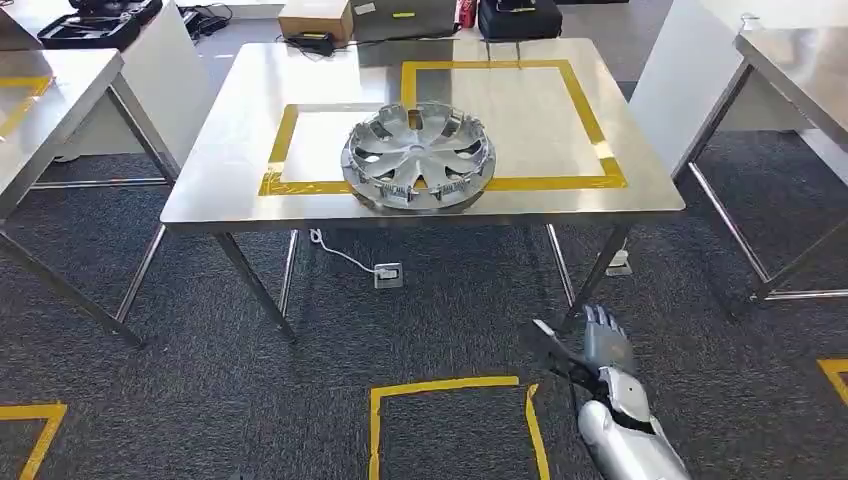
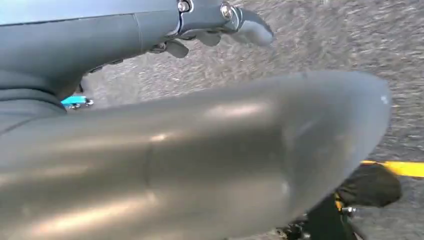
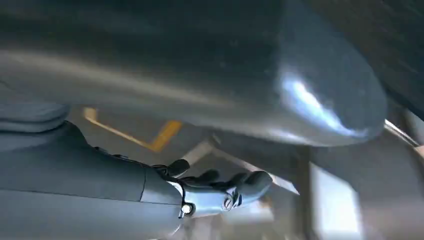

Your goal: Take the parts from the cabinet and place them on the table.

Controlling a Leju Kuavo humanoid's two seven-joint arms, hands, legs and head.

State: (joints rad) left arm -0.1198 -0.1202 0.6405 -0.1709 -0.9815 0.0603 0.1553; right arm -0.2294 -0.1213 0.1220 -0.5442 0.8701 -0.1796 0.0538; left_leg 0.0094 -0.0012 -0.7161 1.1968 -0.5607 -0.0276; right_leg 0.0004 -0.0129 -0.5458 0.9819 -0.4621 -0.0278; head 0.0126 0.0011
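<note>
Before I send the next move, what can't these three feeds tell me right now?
- The cabinet with the remaining parts: outside the head view's edges.
- Left hand: the left wrist view is motion-blurred and its big grey thumb fills the front, so finger state is unclear.
- Underside of the silver plastic wheel cover on the steel table: hidden by its own face.
- Right hand: raised in mid-air, apparently empty.

A robotics test lab, seen from my own head camera: steel desk (image 1: 250,205) marked with yellow tape rectangles (image 1: 590,115), grey carpet (image 1: 450,330) taped into floor boxes, more steel desks left and right, black equipment cases (image 1: 100,22) and a cardboard box (image 1: 315,18) at the far wall.
</note>
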